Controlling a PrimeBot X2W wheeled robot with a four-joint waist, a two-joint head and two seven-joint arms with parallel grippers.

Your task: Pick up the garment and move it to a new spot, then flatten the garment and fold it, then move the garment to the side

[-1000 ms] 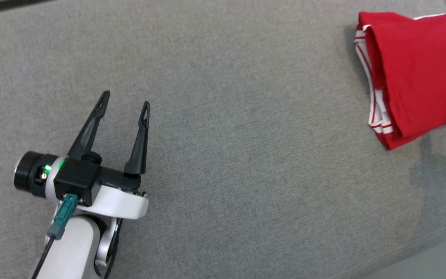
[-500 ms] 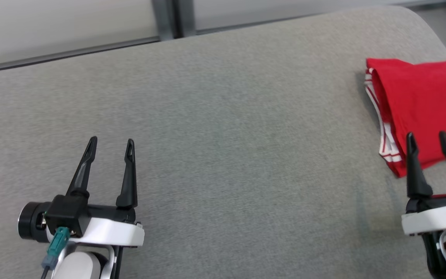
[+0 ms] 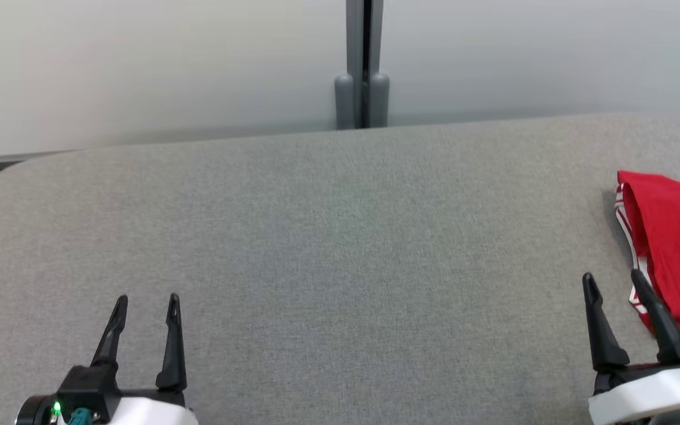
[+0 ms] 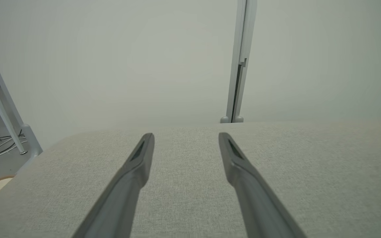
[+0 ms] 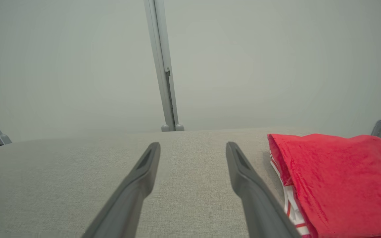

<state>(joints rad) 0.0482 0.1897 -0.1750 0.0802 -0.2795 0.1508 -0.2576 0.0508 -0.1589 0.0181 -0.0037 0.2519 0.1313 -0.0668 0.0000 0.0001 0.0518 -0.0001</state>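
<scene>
Folds stack up in the red fabric garment (image 5: 339, 178), a soft, slightly glossy bundle whose top layer is plain red with a stitched hem. Under that layer, along the edge that faces the right hand (image 3: 611, 275), white trim with thin red stripes peeks out. The garment lies on the grey woven surface (image 3: 340, 236), just beside the right hand on its outer side, reaching from ahead of the fingertips back along the outer finger. In the head view that finger crosses the striped edge; whether it touches the cloth I cannot tell. The garment's side farthest from the hand runs out of the head view.

The right hand is spread wide, its two long dark fingers (image 5: 255, 198) well apart, with nothing between them but bare surface. The left hand (image 3: 147, 298) is spread just as wide and grips nothing. The garment is well apart from it, off to its right, beyond the right hand.

Counted: one garment, two hands, four fingers in all, one surface. Ahead of both hands, past the surface's far edge, stand two pale wall panels (image 3: 139, 71) joined by one grey upright post (image 3: 363, 59).
</scene>
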